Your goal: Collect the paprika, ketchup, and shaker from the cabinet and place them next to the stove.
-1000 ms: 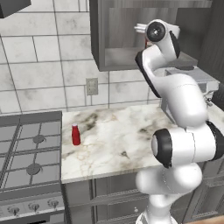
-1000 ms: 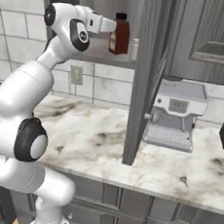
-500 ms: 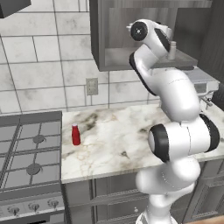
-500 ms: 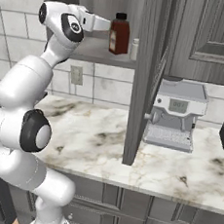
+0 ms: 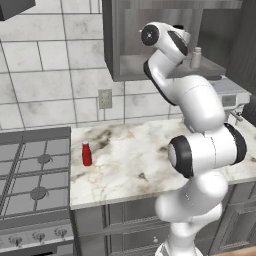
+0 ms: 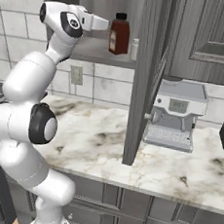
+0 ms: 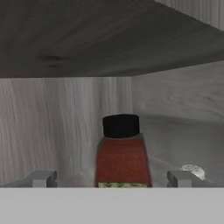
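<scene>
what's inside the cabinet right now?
On the cabinet shelf: the paprika and, right beside it, the shaker. The gripper points at the paprika, fingers open. The arm hides the shelf's left end.

The arm (image 5: 200, 110) is built of glossy white rounded segments with dark grey bands and round dark caps at its joints. Its hand (image 6: 91, 21) is a white tapered block. The fingertips (image 7: 43, 178) look small, grey and blocky.
</scene>
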Robot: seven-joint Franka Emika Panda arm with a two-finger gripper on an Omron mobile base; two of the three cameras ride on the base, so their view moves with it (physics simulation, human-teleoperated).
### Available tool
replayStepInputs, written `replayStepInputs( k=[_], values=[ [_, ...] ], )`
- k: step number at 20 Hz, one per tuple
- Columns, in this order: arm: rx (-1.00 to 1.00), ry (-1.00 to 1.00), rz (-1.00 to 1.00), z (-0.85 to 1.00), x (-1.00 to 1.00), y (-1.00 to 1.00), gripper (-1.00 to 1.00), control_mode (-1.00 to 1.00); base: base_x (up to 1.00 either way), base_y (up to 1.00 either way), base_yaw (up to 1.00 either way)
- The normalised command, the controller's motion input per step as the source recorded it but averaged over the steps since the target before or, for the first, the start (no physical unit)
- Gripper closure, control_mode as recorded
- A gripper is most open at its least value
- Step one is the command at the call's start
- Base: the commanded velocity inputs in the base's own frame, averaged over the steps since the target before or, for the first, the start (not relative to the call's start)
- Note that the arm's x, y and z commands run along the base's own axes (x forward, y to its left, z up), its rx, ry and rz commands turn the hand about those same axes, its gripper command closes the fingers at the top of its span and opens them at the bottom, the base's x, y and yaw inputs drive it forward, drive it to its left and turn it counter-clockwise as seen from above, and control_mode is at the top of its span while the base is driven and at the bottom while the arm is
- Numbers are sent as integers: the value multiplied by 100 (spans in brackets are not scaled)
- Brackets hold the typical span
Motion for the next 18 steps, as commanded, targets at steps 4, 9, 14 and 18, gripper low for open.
replayStepInputs(
  k=[4,9,14,18],
  values=[
    [0,0,0,-3,28,-3,-100,-100,0,0,0],
    [0,-1,0,-7,1,-33,-100,-100,0,0,0],
    [0,0,0,-1,0,-22,-100,-100,0,0,0],
    [0,0,0,0,3,0,-100,-100,0,0,0]
  ],
)
